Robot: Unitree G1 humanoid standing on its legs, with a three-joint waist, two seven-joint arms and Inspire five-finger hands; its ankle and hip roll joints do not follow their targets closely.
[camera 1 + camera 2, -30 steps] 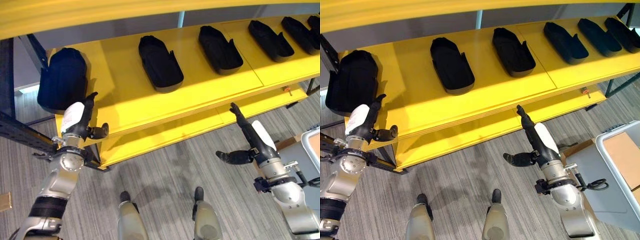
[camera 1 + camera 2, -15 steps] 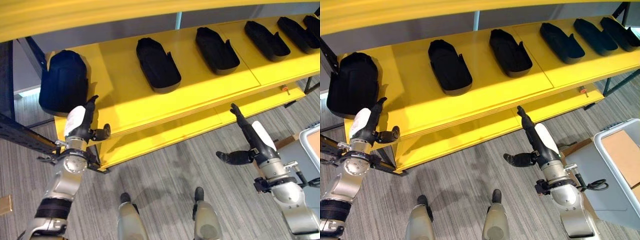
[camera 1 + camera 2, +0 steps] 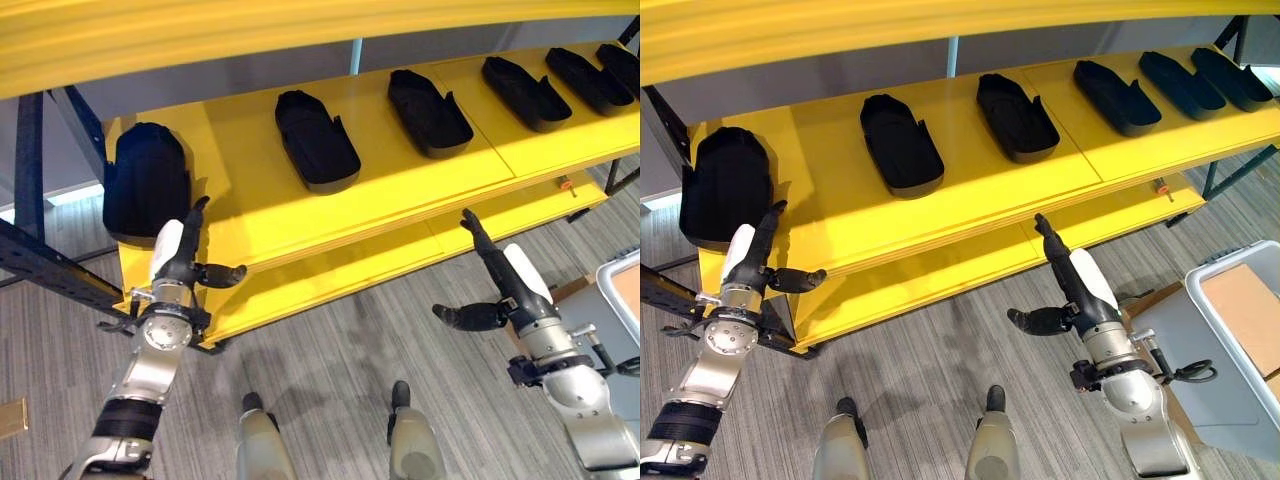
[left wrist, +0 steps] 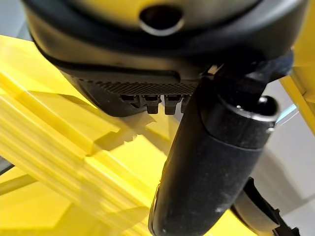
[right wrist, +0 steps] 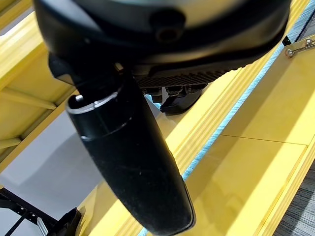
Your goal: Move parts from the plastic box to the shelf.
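- My left hand [image 3: 175,262] hangs at the shelf's [image 3: 250,205] front left corner with its fingers straight and its thumb stuck out sideways, holding nothing.
- Over the last second this hand has slid a little along the shelf edge, and the whole view has swung with it, while the leftmost black part has also moved right, further onto the shelf.
- Just beyond its fingertips sits the leftmost black part [image 3: 146,183], resting on the shelf and free of my hand. That piece looks delivered.
- My right hand [image 3: 500,280] is low in front of the lower shelf board [image 3: 520,205], fingers extended, thumb out, also empty. It has kept its pose throughout.
- Further along the shelf lie more black parts: one [image 3: 316,139] near the middle, another [image 3: 429,111] beside it, and others [image 3: 525,92] toward the far right end.
- The plastic box [image 3: 1240,340] shows at my right, on the floor side, well apart from both hands.
- I think the next step is fetching another part from it, which means turning away.
- The shelf's dark blue upright [image 3: 45,270] stands close beside my left arm, so I would watch it when swinging.
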